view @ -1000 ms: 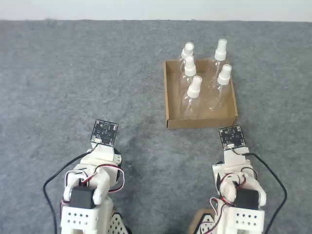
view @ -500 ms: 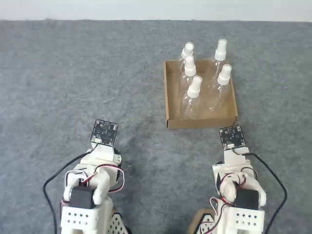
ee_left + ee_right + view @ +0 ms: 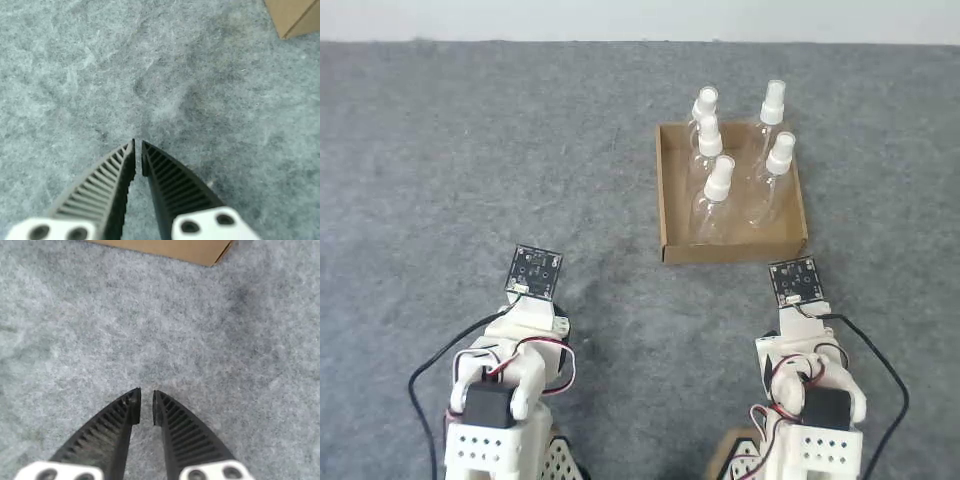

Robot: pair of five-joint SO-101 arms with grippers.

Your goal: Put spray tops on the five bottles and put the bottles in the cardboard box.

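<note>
standing upright inside the cardboard box [image 3: 734, 250], the bottles [image 3: 716, 208] are all wearing white spray tops [image 3: 720, 178]. five are showing: two along the far wall, one at the middle of the left side, and two nearer the front wall. they are crowding close together, and the tallest tops are rising past the far rim in the high view. the box is sitting at about 1 o'clock from the middle of the desk [image 3: 470, 150], with its walls squared to the desk's far edge.

the left arm [image 3: 510, 375] is sitting at 7 o'clock and the right arm [image 3: 810, 390] at 5 o'clock, both folded back near the front edge. the box's near wall is lying at 12 o'clock from the right arm, near its wrist but not touching it. from the left arm the box is lying at about 2 o'clock, well apart.

the left claw [image 3: 138, 144] is hanging clenched over bare grey desk, its ribbed fingers [image 3: 115, 175] showing only a sliver of gap and gripping nothing; one box corner [image 3: 295, 17] is showing farther off. the right claw [image 3: 146, 391] is likewise clenched on nothing, with the box's near wall [image 3: 170, 250] ahead of it.

open grey surface is stretching from 8 to 11 o'clock of the box, and between the two arms.
</note>
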